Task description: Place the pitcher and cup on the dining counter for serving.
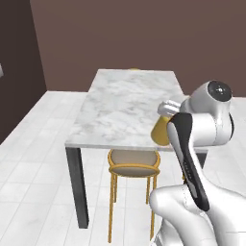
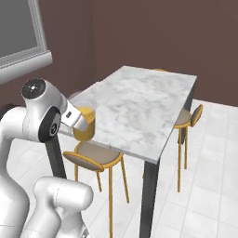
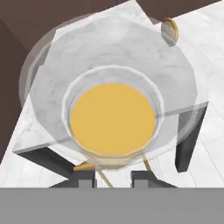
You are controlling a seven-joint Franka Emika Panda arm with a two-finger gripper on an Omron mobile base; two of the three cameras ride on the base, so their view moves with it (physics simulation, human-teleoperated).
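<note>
At dining counter edge: jaws closed on pitcher rim, lifted.

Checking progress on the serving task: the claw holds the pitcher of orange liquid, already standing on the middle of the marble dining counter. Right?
Not quite. The claw holds the pitcher, but at the dining counter's near edge above a chair, not mid-top, as the right base view shows.

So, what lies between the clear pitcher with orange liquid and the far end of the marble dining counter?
Nothing: the white grey-veined marble dining counter is bare from the clear glass pitcher of orange liquid to its far end, in both base views.
</note>
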